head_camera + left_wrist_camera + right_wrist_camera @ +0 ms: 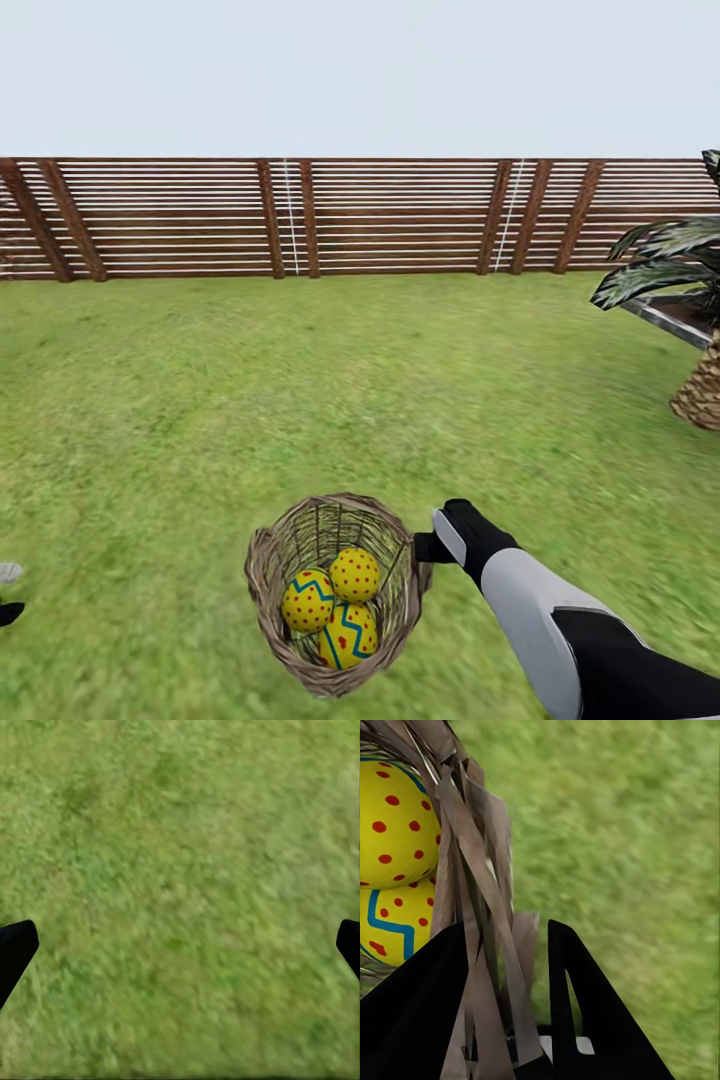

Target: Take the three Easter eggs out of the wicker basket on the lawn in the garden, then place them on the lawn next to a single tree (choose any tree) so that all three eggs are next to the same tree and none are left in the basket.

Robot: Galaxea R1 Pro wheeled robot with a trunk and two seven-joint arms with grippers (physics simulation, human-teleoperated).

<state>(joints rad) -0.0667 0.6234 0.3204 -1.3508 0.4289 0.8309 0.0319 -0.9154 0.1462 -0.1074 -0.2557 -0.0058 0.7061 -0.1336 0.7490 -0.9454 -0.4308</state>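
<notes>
Basket [335, 600] mouth: open above, three eggs [333, 605] packed inside, touching.
Basket right rim: taken by right gripper [506, 967], one finger inside the wall, one outside.
Basket left, front: bare lawn [150, 420].
Left gripper [180, 945]: fingers wide apart over bare grass.
Far right: palm [690, 320].
Back: fence [300, 215].

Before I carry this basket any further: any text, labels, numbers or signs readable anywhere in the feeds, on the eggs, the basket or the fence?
None: no words, numbers, brands or signs in any view.
The three Easter eggs carry only painted red dots and blue zigzags, not letters.
The wicker basket, pinched at its rim by the right gripper, is plain weave.
The fence shows bare slats.
The left gripper hangs over unmarked lawn.
</notes>
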